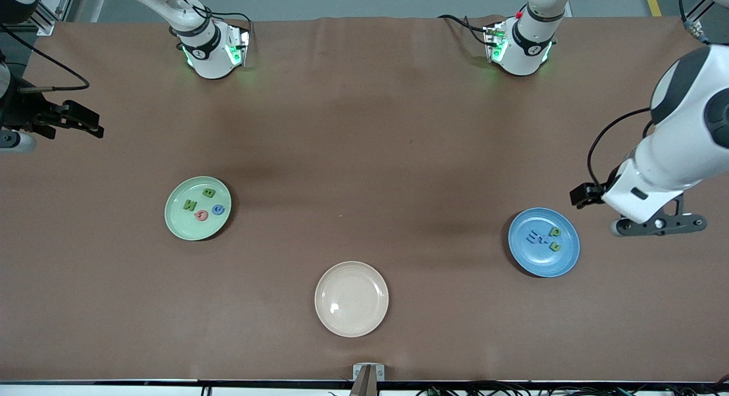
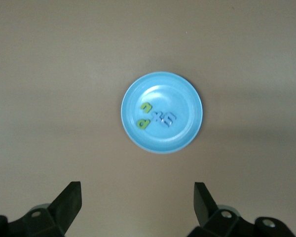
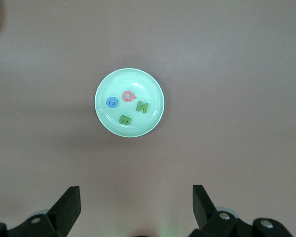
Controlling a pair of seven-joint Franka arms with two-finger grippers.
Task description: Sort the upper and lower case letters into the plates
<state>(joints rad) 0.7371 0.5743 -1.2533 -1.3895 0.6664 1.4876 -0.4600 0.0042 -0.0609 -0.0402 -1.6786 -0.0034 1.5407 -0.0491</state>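
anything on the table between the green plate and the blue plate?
No: bare cloth between green plate and blue plate in the front view; the beige plate lies nearer the camera.

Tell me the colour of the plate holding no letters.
Cream-beige plate; it shows best in the front view.

A robotics lab: two white arm bases bolted onto a brown-covered desk, loose cables along its edge.

Blue plate on brown table, four small letters inside, left tool open above
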